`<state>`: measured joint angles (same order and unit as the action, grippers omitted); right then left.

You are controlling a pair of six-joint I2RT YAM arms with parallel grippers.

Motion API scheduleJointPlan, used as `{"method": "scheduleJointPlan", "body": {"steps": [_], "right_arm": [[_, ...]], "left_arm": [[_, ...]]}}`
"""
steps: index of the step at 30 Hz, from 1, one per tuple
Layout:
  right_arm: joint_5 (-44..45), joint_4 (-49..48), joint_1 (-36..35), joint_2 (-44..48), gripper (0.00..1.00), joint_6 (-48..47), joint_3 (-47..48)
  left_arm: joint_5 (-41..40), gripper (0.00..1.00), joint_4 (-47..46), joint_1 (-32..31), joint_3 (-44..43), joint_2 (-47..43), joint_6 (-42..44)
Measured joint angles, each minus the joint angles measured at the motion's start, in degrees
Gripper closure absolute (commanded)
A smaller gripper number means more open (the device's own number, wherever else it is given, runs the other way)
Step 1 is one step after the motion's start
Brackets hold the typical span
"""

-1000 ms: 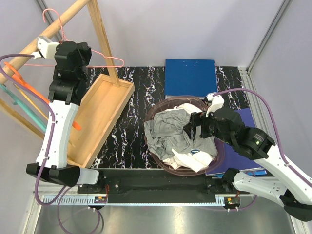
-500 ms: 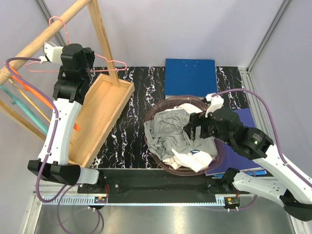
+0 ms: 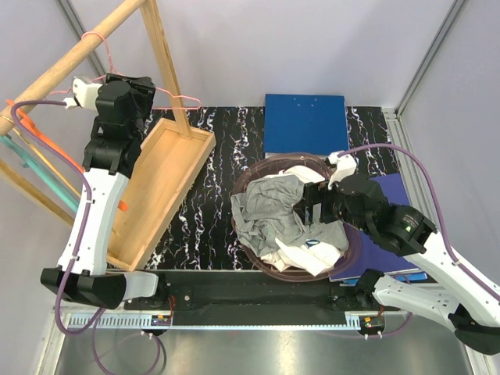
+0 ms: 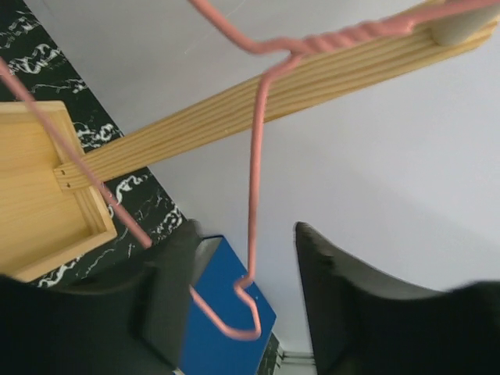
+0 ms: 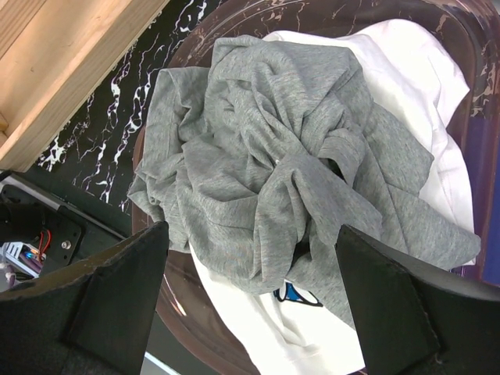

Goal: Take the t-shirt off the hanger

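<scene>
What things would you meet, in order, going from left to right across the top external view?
Teal hanger → wooden tray → grey t-shirt → dark blue mat.

A thin pink wire hanger (image 3: 178, 98) hangs bare, its hook looped over a slanted wooden rod (image 3: 70, 58). A grey cotton t-shirt (image 3: 266, 207) lies crumpled on white clothes inside a round brown basket (image 3: 266, 162).
</scene>
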<state>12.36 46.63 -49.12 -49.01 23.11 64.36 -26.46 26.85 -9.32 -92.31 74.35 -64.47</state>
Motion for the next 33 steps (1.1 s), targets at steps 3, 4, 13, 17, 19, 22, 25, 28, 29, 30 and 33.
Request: {"method": "scheduleJointPlan", "body": {"steps": [3,4,13,17,19,22,25,28,29,30,33], "right_arm": [[-0.26,-0.02,0.0,0.28,0.04,0.33,-0.07],[-0.55,-0.04,0.0,0.42,0.04,0.42,-0.11],[-2.01,-0.31,0.0,1.62,0.04,1.4,-0.55],[-2.69,-0.39,0.0,1.73,0.04,1.84,-0.74],[-2.89,-0.46,0.0,1.73,0.04,2.16,-0.81],[-3.02,-0.48,0.0,1.77,0.04,2.58,-1.03],[-3.08,-0.59,0.0,1.88,0.04,3.15,-1.16],[-3.56,-1.57,0.0,2.84,0.04,4.02,-1.9],[-3.67,-1.77,0.0,3.23,0.04,4.31,-2.12],[-3.89,-1.88,0.0,3.65,0.03,4.59,-2.32],[-4.09,-2.6,0.0,5.64,0.04,5.92,-3.39]], "left_arm": [[2.34,0.24,-0.5,0.07,1.4,-1.86,1.01],[3.37,0.2,-0.7,0.07,1.84,-2.6,1.55],[8.9,0.01,2.08,0.07,4.09,-10.51,3.58],[8.72,0.01,4.81,0.07,4.22,-15.1,4.7],[9.14,0.01,5.57,0.07,4.22,-17.46,5.55],[11.15,0.01,6.27,0.07,4.22,-19.96,6.95],[15.85,0.01,6.4,0.07,4.15,-21.64,8.37],[22.38,0.01,5.27,0.11,4.15,-22.25,9.01],[25.18,0.01,4.44,0.11,4.15,-22.21,9.05],[28.2,0.01,3.58,0.09,4.15,-22.05,9.05],[35.08,0.01,1.46,-1.68,4.17,-21.2,9.2]]}}
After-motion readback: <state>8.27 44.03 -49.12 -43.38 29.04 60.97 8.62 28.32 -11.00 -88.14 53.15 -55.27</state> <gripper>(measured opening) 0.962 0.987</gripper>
